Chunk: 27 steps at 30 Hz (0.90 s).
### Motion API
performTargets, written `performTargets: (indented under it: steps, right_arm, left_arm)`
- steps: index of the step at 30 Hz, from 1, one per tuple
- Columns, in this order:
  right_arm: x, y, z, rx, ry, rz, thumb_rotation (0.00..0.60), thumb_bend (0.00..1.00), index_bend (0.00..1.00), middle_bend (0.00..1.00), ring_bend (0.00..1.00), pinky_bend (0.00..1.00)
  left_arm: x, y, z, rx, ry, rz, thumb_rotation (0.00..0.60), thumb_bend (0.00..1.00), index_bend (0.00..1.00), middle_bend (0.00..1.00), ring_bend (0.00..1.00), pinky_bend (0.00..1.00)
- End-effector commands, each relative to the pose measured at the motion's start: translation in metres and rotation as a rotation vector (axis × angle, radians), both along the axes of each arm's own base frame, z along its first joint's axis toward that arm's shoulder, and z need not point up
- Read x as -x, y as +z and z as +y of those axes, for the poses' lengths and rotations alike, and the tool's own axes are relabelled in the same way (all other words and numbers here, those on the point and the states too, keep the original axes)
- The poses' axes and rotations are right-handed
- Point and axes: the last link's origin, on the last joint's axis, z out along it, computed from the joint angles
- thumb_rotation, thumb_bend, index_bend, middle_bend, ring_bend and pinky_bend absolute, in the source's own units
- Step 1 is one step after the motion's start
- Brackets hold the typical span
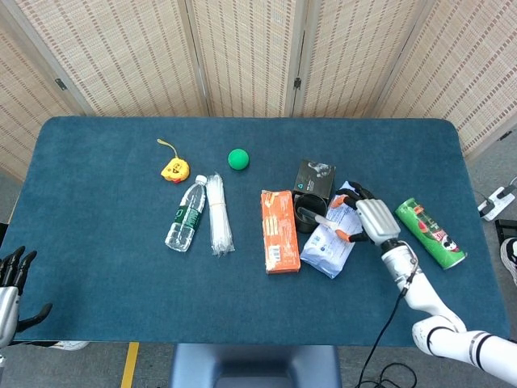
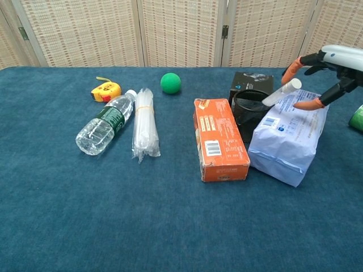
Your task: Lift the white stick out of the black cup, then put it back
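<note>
The black cup [image 2: 248, 111] stands between an orange box and a white-and-blue bag. The white stick [image 2: 282, 92] leans out of it to the right, its top end over the bag; it shows also in the head view, white stick [image 1: 322, 218] in black cup [image 1: 307, 215]. My right hand [image 2: 328, 72] hovers just right of the stick's top end, orange-tipped fingers [image 2: 291, 69] spread and holding nothing. From the head view this right hand [image 1: 367, 218] is above the bag. My left hand [image 1: 10, 282] hangs at the table's front left corner, fingers apart and empty.
An orange box [image 1: 279, 230] lies left of the cup, a white-and-blue bag [image 1: 326, 243] right of it, a black box [image 1: 315, 175] behind. A green can [image 1: 430, 233] lies far right. Left half: green ball [image 1: 237, 158], water bottle [image 1: 185, 214], packet of white straws [image 1: 218, 214], yellow tape measure [image 1: 173, 169].
</note>
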Motion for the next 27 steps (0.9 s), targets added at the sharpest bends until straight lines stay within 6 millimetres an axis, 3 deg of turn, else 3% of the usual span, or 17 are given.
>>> performTargets:
  steps: [1,8,27]
  right_arm:
    - [-0.008,-0.009,-0.007,-0.009,0.007,-0.005,0.600,0.18,0.38,0.20,0.03,0.13]
    - [-0.015,-0.025,-0.013,-0.026,0.019,0.011,0.600,0.25,0.42,0.22,0.04,0.13]
    - [-0.016,-0.032,-0.021,-0.025,0.014,0.013,0.600,0.32,0.50,0.26,0.05,0.14]
  left_arm:
    - [0.000,0.000,0.000,0.001,0.001,0.000,0.600,0.24,0.05,0.04,0.02,0.06]
    - [0.003,-0.001,-0.001,0.005,0.011,-0.008,0.600,0.24,0.05,0.04,0.02,0.06]
    - [0.006,-0.001,-0.002,0.005,0.019,-0.022,0.600,0.24,0.05,0.04,0.02,0.06]
